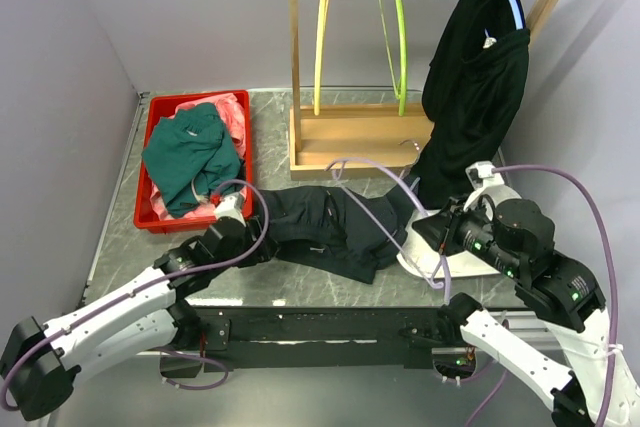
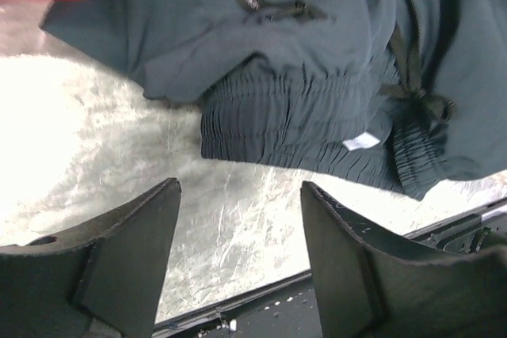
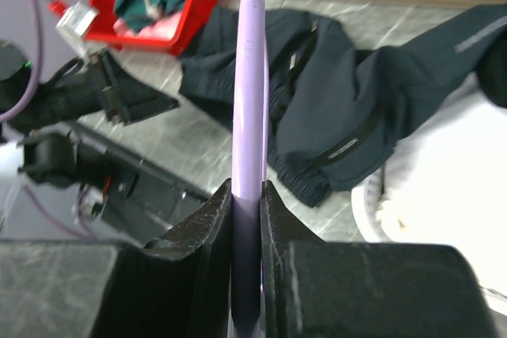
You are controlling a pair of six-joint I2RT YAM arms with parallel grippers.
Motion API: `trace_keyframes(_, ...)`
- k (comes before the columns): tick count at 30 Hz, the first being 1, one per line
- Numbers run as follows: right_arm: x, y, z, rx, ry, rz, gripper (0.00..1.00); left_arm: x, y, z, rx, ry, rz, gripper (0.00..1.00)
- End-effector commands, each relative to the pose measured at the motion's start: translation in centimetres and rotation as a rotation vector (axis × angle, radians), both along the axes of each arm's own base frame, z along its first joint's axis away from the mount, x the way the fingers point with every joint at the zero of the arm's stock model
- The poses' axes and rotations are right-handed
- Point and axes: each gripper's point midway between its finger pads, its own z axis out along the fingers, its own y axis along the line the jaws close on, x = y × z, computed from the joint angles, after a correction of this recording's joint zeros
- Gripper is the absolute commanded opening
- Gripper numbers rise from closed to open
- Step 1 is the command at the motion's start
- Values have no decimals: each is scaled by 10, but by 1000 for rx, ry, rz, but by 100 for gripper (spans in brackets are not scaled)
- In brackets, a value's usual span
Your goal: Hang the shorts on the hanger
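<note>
The dark navy shorts (image 1: 330,227) lie spread flat on the table's middle. In the left wrist view their gathered waistband (image 2: 301,116), drawstring and small pale label (image 2: 360,142) face my left gripper. My left gripper (image 1: 255,235) is open and empty, low over the table just short of the waistband (image 2: 238,219). My right gripper (image 1: 440,242) is shut on the thin lilac hanger (image 3: 250,77), whose bar runs straight out from the jaws (image 3: 247,195) over the shorts (image 3: 348,108). In the top view the hanger (image 1: 375,162) arcs above the shorts' right half.
A wooden rack (image 1: 360,132) at the back holds a yellow hanger (image 1: 320,37), a lime-green hanger (image 1: 395,37) and a black garment (image 1: 475,87) on a light-blue hanger. A red bin (image 1: 160,112) at the left holds a teal garment (image 1: 190,152). A white board (image 3: 444,187) lies under the right gripper.
</note>
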Motion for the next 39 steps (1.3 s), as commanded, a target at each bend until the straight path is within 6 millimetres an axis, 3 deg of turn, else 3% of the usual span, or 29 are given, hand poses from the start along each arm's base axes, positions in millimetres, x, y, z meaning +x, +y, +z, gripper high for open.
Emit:
trace_keyframes(1, -12, 22, 1, 17, 16, 154, 0, 7, -10, 7, -46, -40, 21, 67)
trace_keyframes(8, -29, 28, -4, -5, 62, 256, 0, 24, -6, -6, 38, -46, 77, 63)
trace_keyframes(14, -39, 24, -15, -80, 113, 303, 0, 52, -9, 9, 113, -100, 132, 57)
trace_keyframes(15, -42, 25, -15, -83, 119, 323, 0, 57, -12, 18, 111, -120, 131, 57)
trace_keyframes(20, -52, 37, -17, -86, 141, 425, 0, 73, -23, 23, 144, -133, 122, 54)
trace_keyframes(24, -44, 42, -26, -103, 139, 405, 0, 83, -30, 25, 162, -131, 116, 48)
trace_keyframes(28, -21, 49, -38, -108, 93, 316, 0, 87, -32, 25, 166, -129, 112, 43)
trace_keyframes(32, 0, 65, -32, -44, -16, 268, 0, 89, -30, 25, 172, -127, 112, 27)
trace_keyframes(36, 11, 76, -47, -52, -31, 240, 0, 89, -30, 34, 172, -137, 97, 14)
trace_keyframes(39, 11, 83, -36, 6, -91, 255, 0, 85, -30, 41, 176, -144, 71, 9)
